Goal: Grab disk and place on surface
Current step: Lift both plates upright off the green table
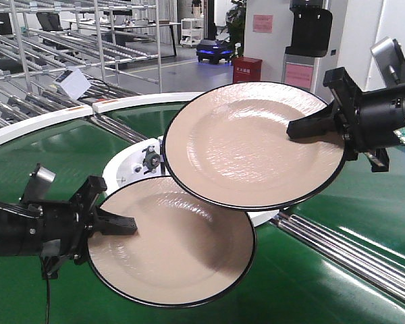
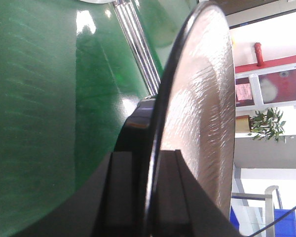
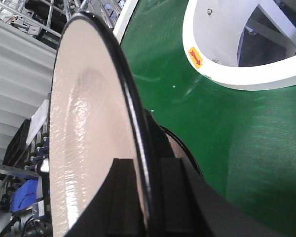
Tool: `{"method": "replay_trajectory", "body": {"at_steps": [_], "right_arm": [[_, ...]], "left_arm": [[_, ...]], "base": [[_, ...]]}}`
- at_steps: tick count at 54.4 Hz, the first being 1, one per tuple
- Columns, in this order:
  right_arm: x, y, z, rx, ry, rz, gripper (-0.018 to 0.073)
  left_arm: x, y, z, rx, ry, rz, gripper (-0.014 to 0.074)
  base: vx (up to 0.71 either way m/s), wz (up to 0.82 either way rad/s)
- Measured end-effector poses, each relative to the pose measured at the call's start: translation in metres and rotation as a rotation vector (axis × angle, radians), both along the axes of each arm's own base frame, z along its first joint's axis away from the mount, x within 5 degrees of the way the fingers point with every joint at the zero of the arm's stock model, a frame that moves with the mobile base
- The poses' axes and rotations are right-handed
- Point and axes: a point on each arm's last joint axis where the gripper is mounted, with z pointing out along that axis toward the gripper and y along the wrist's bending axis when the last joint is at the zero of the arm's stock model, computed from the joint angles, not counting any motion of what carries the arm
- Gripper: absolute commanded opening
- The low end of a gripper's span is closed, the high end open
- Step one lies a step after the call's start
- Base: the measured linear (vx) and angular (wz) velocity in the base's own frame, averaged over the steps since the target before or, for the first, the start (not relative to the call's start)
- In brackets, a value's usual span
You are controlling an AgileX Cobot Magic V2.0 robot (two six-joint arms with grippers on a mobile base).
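Two beige disks with black rims hang above the green conveyor belt (image 1: pixel 337 216). My left gripper (image 1: pixel 118 224) is shut on the left rim of the lower disk (image 1: pixel 175 250). My right gripper (image 1: pixel 310 128) is shut on the right rim of the upper disk (image 1: pixel 250 145), which overlaps the lower one's far edge. The left wrist view shows the lower disk (image 2: pixel 202 98) edge-on, clamped in the left gripper (image 2: pixel 153 192). Seen from the right wrist, the upper disk (image 3: pixel 84 148) is pinched in the right gripper (image 3: pixel 145 197). The dark grey tabletop surface is out of view.
The belt's white inner rim (image 1: pixel 121 169) curves under the disks, with a small fitting (image 1: pixel 149 158) on it. Steel rollers (image 1: pixel 351 250) cross the belt at lower right. Metal racks (image 1: pixel 67 40), a red box (image 1: pixel 246 67) and a blue cart (image 1: pixel 212 50) stand behind.
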Motion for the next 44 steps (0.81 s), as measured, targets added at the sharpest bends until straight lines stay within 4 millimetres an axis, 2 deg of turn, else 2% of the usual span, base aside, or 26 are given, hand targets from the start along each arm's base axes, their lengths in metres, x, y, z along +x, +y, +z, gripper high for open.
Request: {"method": "replay_trajectory", "body": {"at_steps": [44], "right_arm": [[0.0001, -0.0001, 0.0, -0.001, 0.0, -0.001, -0.0008]], "left_arm": [[0.0005, 0.0003, 0.0, 0.001, -0.002, 0.006, -0.0001]], "base": [[-0.04, 0.0]]}}
